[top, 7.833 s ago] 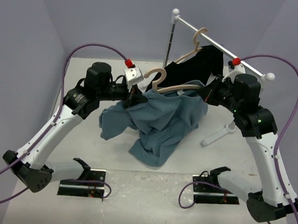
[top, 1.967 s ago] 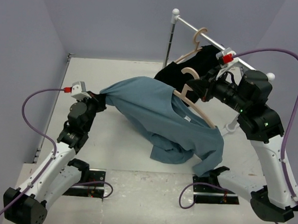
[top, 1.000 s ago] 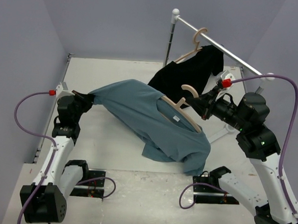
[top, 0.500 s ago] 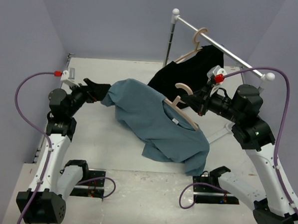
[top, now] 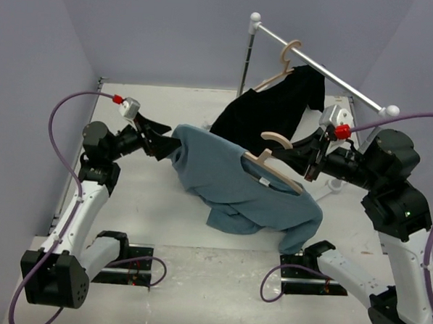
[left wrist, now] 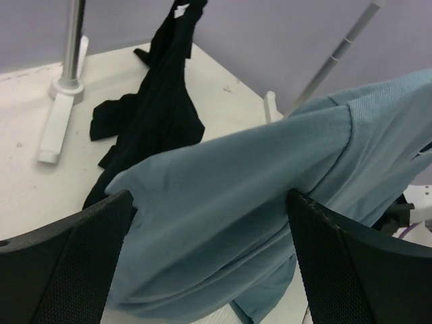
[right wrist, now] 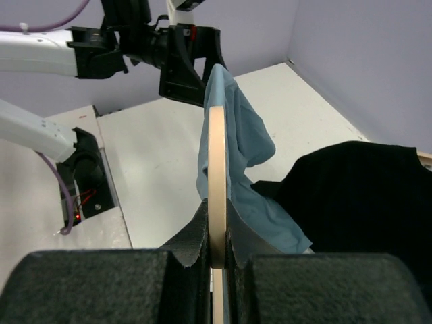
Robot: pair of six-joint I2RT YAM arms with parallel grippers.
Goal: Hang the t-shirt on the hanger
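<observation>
The blue-grey t-shirt (top: 227,173) hangs draped over the pale hanger (top: 278,169), whose hook (top: 274,139) sticks up from the collar. My right gripper (top: 308,164) is shut on the hanger's hook; the right wrist view shows the hanger (right wrist: 217,155) edge-on, pinched between the jaws (right wrist: 217,219), with the t-shirt (right wrist: 246,145) falling from it. My left gripper (top: 159,139) stands open at the shirt's left shoulder. In the left wrist view the t-shirt (left wrist: 270,162) fills the gap between the wide-apart fingers (left wrist: 67,270) of that gripper (left wrist: 209,202), which do not clamp it.
A metal clothes rail (top: 319,67) on a post (top: 245,58) stands at the back right. A second hanger (top: 286,58) on it carries a black garment (top: 270,107) whose hem reaches the table. The rail's white foot (left wrist: 57,115) lies on the tabletop.
My left gripper has opened and let go of the shirt's sleeve, then swung right toward the shoulder. The right arm has carried the hanger and shirt a little right and nearer.
</observation>
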